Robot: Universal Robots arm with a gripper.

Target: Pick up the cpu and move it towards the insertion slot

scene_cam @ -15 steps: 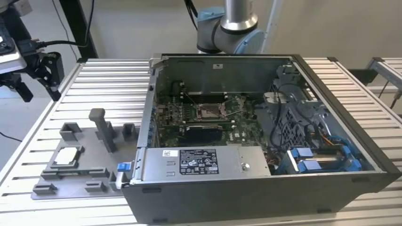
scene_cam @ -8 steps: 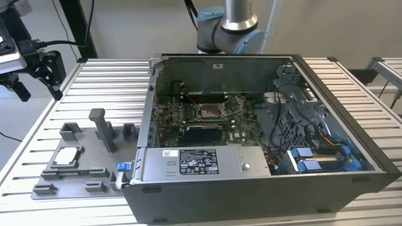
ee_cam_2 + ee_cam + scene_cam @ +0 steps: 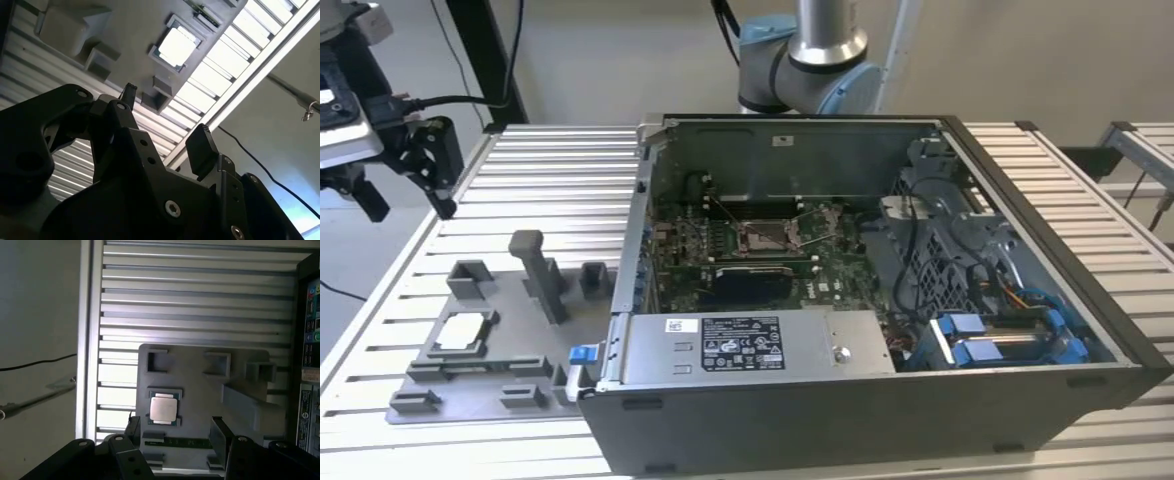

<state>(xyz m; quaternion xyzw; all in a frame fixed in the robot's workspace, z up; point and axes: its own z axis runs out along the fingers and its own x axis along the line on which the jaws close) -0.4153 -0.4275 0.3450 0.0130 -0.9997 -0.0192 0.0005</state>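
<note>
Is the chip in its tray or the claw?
In the tray: the cpu lies flat in the grey tray, apart from the open gripper.

Silver arm [image 3: 827, 20], blue-grey joint caps [image 3: 851, 88]; black hand [image 3: 166, 116], silver screws [image 3: 173, 208]

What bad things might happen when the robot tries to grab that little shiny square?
1. The cpu lies flat in a walled pocket of the grey fixture tray. The open gripper hangs apart from it; its fingers might hit the pocket walls or nearby posts instead.
2. The chip is thin, so it may tilt or slip from a grip.
3. The insertion slot sits deep inside the computer case, so the arm may bump its walls.
</note>
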